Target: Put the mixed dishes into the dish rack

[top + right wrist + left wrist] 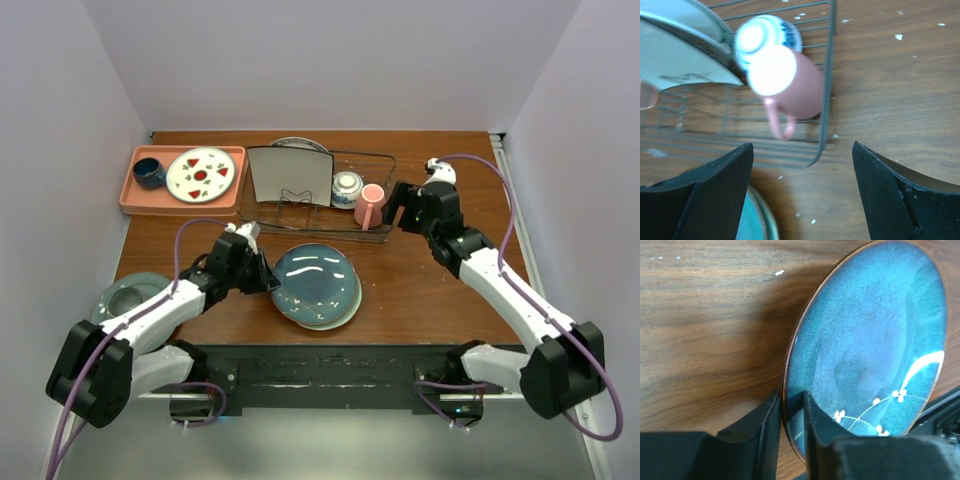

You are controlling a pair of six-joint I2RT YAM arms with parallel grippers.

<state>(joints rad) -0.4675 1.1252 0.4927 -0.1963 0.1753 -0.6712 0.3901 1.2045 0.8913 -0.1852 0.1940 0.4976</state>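
Observation:
My left gripper (pixel 270 278) (pixel 790 397) is shut on the left rim of a blue-glazed round plate (pixel 315 283) (pixel 870 335) with white flower sprigs, one finger over the face and one outside the edge. A paler rim (pixel 335 321) shows under the plate's near side. The dish rack (pixel 330 224) (pixel 827 75) holds a standing white square plate (pixel 290 175), a round plate (pixel 300 145) behind it, the patterned bowl (pixel 347 187) (pixel 767 35) and the pink mug (pixel 371 205) (pixel 795 85). My right gripper (pixel 393 208) (pixel 802 147) is open just right of the mug, holding nothing.
A salmon tray (pixel 160 202) at back left carries a white plate with red marks (pixel 200 173) and a dark blue cup (pixel 149 173). A pale green round dish (pixel 130 295) lies at the table's left edge beside my left arm. White walls enclose three sides.

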